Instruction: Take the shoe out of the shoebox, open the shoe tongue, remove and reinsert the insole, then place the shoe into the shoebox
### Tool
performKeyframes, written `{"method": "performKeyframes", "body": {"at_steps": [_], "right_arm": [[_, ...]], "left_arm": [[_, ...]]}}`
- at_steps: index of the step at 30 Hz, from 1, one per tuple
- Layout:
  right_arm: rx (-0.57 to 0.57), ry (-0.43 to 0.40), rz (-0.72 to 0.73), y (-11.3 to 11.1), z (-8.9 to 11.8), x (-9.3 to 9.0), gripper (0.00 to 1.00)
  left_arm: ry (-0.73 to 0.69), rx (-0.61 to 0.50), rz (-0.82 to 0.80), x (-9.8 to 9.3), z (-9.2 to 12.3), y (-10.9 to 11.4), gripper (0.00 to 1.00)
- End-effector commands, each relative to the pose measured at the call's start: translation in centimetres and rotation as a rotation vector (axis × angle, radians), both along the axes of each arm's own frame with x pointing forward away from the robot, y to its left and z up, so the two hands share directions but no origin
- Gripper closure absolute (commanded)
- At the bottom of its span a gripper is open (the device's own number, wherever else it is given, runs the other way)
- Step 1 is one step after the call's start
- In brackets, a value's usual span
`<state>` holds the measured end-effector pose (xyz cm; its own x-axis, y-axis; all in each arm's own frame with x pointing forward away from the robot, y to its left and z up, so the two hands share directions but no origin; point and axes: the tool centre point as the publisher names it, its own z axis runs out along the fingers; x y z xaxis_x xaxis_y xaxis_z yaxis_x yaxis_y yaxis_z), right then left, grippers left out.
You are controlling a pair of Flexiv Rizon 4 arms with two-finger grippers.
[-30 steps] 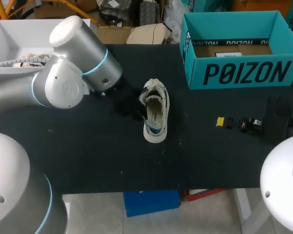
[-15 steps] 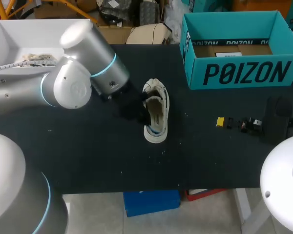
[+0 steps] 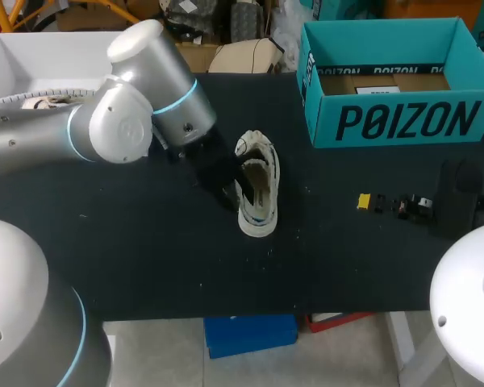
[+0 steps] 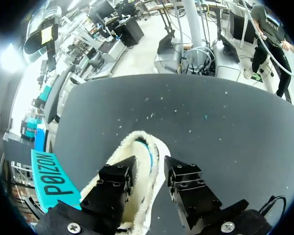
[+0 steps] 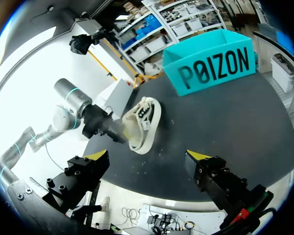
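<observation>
Shoe is recorded upright on the dark tabletop, near its middle. At the shoe's left side the left gripper is set released, fingers parted with the shoe's rim between them. The teal shoebox is noted well apart, at the back right. The right gripper is held wide open and empty over the tabletop's right part.

Shoe left of shoebox, left tool at shoe

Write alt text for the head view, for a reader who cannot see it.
The left end effector is at the side of a white shoe lying on the black table. An open teal shoebox stands farther back, to the right.
</observation>
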<state>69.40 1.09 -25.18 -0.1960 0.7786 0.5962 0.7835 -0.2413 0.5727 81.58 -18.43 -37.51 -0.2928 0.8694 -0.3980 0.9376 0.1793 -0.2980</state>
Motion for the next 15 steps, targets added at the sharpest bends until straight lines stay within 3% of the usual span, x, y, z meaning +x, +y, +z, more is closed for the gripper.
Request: {"method": "performKeyframes", "body": {"at_steps": [1, 2, 4, 5, 6, 15], "right_arm": [[0.002, 0.011, 0.007, -0.2, 0.1, 0.1, 0.00], [0.002, 0.011, 0.007, -0.2, 0.1, 0.1, 0.00], [0.002, 0.011, 0.007, -0.2, 0.1, 0.1, 0.00], [0.002, 0.011, 0.007, -0.2, 0.1, 0.1, 0.00], [0.002, 0.011, 0.007, -0.2, 0.1, 0.1, 0.00], [0.002, 0.011, 0.007, -0.2, 0.1, 0.1, 0.00]], "left_arm": [[-0.014, 0.014, 0.004, -0.1, 1.9, 1.3, 0.28], [-0.025, 0.016, 0.008, 0.1, 2.1, 1.4, 0.36], [-0.071, 0.020, 0.019, 0.6, 2.3, 1.1, 0.67], [-0.091, 0.025, 0.023, 0.8, 2.3, 1.0, 0.88], [-0.138, 0.066, 0.021, 1.2, 2.3, 0.9, 1.00], [-0.240, 0.152, 0.013, 2.4, 1.3, -0.1, 1.00]]}}
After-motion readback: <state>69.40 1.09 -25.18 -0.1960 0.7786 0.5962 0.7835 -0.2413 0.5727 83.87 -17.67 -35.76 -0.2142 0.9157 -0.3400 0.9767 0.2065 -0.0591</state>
